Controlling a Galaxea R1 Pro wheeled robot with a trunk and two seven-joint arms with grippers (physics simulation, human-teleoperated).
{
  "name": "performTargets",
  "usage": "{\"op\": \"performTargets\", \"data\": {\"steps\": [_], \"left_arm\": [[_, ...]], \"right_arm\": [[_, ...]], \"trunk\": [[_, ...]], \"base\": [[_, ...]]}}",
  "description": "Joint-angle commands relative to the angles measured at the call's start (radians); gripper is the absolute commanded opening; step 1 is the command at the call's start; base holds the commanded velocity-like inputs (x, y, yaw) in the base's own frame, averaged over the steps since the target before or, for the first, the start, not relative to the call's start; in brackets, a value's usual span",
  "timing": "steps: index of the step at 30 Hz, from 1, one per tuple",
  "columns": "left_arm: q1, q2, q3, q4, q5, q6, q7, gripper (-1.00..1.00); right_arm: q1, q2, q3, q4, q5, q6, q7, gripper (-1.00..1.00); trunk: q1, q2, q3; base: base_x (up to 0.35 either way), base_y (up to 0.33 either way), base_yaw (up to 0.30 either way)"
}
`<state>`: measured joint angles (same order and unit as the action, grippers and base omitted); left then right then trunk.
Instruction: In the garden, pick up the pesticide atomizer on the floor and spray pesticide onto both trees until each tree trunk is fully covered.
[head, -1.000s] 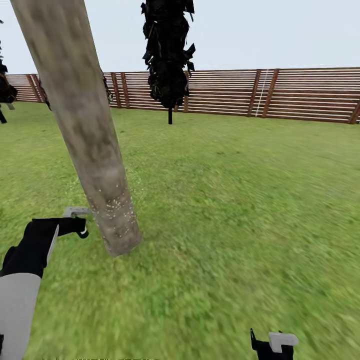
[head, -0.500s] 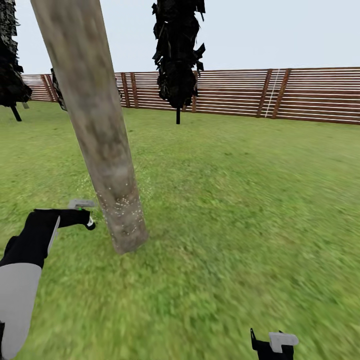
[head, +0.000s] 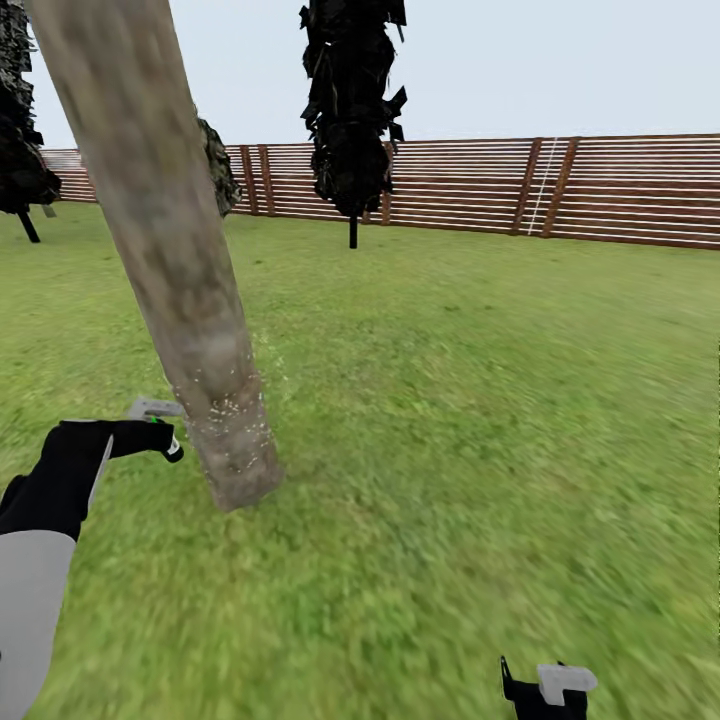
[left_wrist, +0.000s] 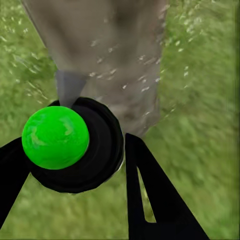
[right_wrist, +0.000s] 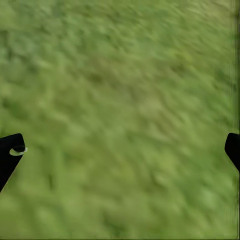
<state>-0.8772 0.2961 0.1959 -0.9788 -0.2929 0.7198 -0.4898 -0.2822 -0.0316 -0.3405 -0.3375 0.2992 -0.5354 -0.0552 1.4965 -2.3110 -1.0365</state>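
Note:
A thick, pale mottled tree trunk leans up from the lawn at the head view's left. White specks dot its lower part. Just left of the trunk's base my left gripper is shut on the pesticide atomizer. In the left wrist view the atomizer is a round dark body with a bright green ball, held between my two black fingers, with the speckled trunk straight ahead. My right gripper hangs low at the right, open over bare grass.
A brown slat fence bounds the lawn at the back. A thin-trunked dark-leaved tree stands before it, with others at the far left and behind the trunk. Open grass spreads to the right.
The camera has swung a little, so the fence and dark trees sit further right. My left gripper with the atomizer has risen slightly beside the trunk. The right gripper has not moved.

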Motion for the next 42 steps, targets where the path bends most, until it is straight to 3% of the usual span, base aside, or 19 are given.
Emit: {"op": "performTargets", "data": {"steps": [1,22,29,32,33,35,38,42], "left_arm": [[0.0,0.0,0.001,-0.001,-0.001,0.0,0.001,-1.0],[-0.001,0.003,0.008,-0.006,0.001,0.0,0.002,-1.0],[0.001,0.004,0.006,0.003,-0.003,0.0,0.009,-1.0],[0.004,0.001,0.007,0.024,0.003,-0.002,0.045,-1.0],[0.015,0.001,0.007,0.028,0.004,-0.002,0.049,-1.0],[0.11,0.003,0.036,0.029,0.003,-0.014,0.054,-1.0],[0.146,0.003,0.069,0.03,0.003,-0.018,0.053,-1.0],[0.223,0.002,0.075,0.031,0.005,-0.079,0.053,-1.0]], "right_arm": [[0.0,0.0,0.0,0.0,0.0,0.0,0.0,1.0],[0.0,0.0,0.0,0.0,0.0,0.0,0.0,1.0],[0.0,0.001,0.0,0.0,0.0,0.0,0.0,1.0],[0.0,0.001,0.0,0.0,0.0,0.0,0.0,1.0],[0.0,0.001,0.0,0.0,0.0,0.0,0.0,1.0],[0.0,0.001,0.001,0.0,0.0,0.0,0.0,1.0],[0.0,0.001,0.0,0.0,0.0,0.0,0.0,1.0],[0.0,0.001,-0.001,-0.002,0.0,0.001,0.001,1.0]], "trunk": [[0.0,0.0,0.0],[0.0,0.0,0.0],[0.0,0.0,0.006],[0.0,0.0,0.008],[0.0,0.0,0.009],[0.0,0.0,0.011],[0.0,0.0,0.011],[0.0,0.0,0.012]], "base": [[0.103,-0.269,0.0],[0.14,-0.256,0.003],[0.002,-0.273,0.204],[0.062,-0.274,0.227],[0.075,-0.271,0.227],[0.002,-0.235,0.181],[-0.115,-0.093,0.052],[-0.093,-0.008,0.005]]}}
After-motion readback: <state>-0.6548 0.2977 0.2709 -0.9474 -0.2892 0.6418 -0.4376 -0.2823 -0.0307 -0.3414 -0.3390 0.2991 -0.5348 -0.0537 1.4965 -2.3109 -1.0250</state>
